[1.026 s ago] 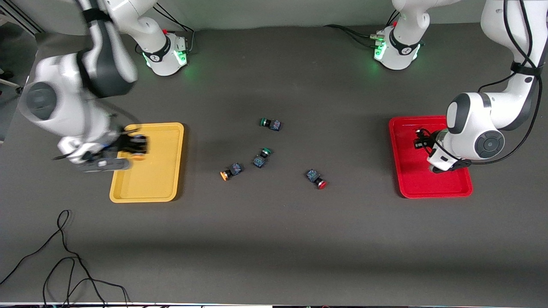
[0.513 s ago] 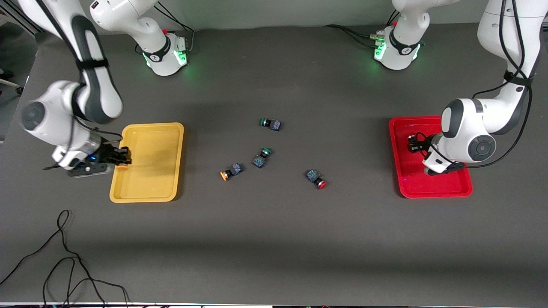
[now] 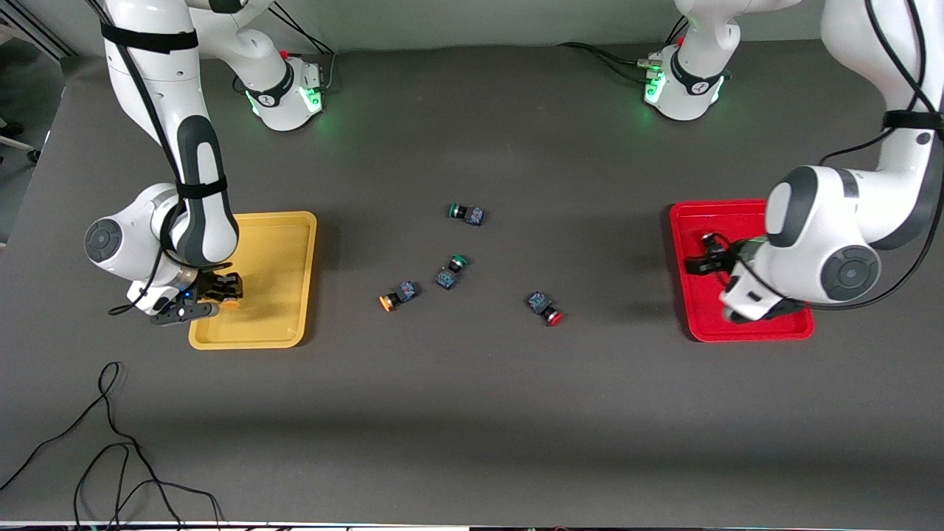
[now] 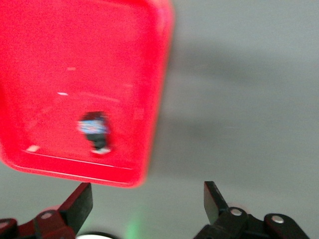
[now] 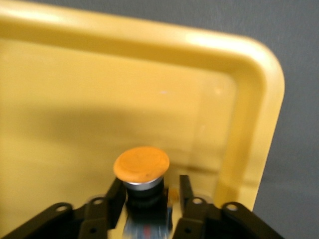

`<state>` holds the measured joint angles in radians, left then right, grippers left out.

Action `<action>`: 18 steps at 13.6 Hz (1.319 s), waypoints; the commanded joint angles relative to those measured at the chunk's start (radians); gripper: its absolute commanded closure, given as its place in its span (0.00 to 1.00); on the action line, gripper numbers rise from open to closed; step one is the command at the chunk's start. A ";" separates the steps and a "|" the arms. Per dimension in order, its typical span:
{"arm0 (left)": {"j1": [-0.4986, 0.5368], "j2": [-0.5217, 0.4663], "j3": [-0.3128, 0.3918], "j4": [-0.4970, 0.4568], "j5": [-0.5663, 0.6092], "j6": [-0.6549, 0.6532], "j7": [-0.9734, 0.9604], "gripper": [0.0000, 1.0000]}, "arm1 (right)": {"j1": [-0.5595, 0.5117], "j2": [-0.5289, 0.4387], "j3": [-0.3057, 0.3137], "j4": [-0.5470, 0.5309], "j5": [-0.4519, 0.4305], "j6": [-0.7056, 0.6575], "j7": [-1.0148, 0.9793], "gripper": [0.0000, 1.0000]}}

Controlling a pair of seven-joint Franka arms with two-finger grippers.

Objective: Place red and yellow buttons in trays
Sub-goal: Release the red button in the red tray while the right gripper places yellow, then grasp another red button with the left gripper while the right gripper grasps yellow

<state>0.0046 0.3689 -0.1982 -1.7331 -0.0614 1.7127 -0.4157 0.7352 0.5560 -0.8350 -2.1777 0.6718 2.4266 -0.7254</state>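
Observation:
My right gripper (image 3: pixel 221 291) (image 5: pixel 149 191) is low in the yellow tray (image 3: pixel 273 324) (image 5: pixel 149 45). A yellow button (image 5: pixel 141 164) stands between its fingers, which are slightly parted, with a gap showing on one side. My left gripper (image 3: pixel 700 262) (image 4: pixel 147 199) hangs open and empty over the red tray (image 3: pixel 708 324) (image 4: pixel 75 50). A dark-bodied button (image 4: pixel 94 130) lies in that tray; its cap colour does not show. On the table between the trays lie a yellow button (image 3: pixel 397 296) and a red button (image 3: pixel 546 308).
Two green-capped buttons lie mid-table: one (image 3: pixel 450 270) beside the loose yellow button, another (image 3: pixel 466 214) farther from the front camera. A black cable (image 3: pixel 110 442) curls near the front edge at the right arm's end. Both arm bases stand along the table's back edge.
The left gripper's jaws opened and the button now lies in the red tray. The right gripper came down into the yellow tray, and its fingers loosened around the yellow button.

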 commanded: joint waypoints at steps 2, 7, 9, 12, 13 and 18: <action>-0.165 0.261 0.010 0.372 -0.081 -0.081 -0.315 0.01 | -0.002 -0.028 -0.022 0.076 0.016 -0.124 0.015 0.00; -0.333 0.401 0.013 0.415 -0.092 0.180 -0.658 0.01 | 0.140 -0.067 -0.167 0.335 -0.208 -0.505 0.382 0.00; -0.350 0.421 0.016 0.387 -0.090 0.240 -0.672 0.01 | 0.176 -0.068 -0.174 0.426 -0.216 -0.607 0.534 0.00; -0.356 0.426 0.016 0.284 -0.057 0.404 -0.672 0.09 | 0.306 -0.067 -0.174 0.440 -0.209 -0.610 0.883 0.00; -0.356 0.429 0.016 0.271 -0.055 0.424 -0.669 0.12 | 0.355 -0.061 -0.170 0.452 -0.199 -0.600 1.050 0.00; -0.357 0.446 0.016 0.271 -0.055 0.450 -0.663 0.69 | 0.483 0.007 -0.075 0.474 -0.101 -0.457 1.689 0.00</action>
<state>-0.3431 0.8204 -0.1894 -1.4549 -0.1292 2.1476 -1.0705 1.2163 0.5153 -0.9456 -1.7237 0.5380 1.9142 0.7647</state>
